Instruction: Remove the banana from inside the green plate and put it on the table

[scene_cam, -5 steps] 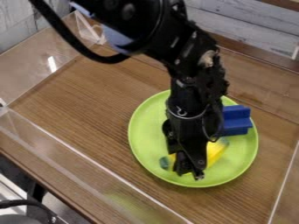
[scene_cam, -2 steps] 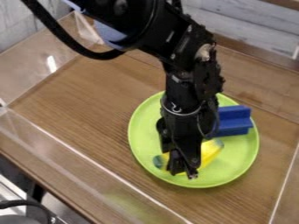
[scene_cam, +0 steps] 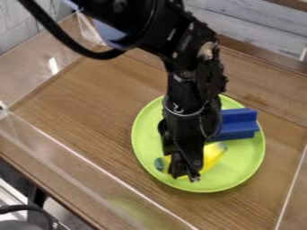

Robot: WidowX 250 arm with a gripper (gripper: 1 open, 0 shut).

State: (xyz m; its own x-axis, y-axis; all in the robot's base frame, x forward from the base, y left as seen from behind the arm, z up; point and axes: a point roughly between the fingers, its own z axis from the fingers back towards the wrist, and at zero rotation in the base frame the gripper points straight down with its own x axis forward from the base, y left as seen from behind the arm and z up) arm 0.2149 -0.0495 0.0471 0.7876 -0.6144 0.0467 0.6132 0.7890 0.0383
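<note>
Lifting the banana off the plate

Keeping my hand [scene_cam: 185, 174] closed around the banana [scene_cam: 213, 155], which lies at the near part of the plate [scene_cam: 149, 145], I should raise it straight up until it clears the shallow rim. Next I would carry it sideways, away from the blue block [scene_cam: 239, 124] just beside it, and set it low over the worktop [scene_cam: 90, 103] before letting go, so it does not roll. My dark fingers cover the banana's middle, so I can't see exactly where they grip or whether it touches the plate beneath.
</note>
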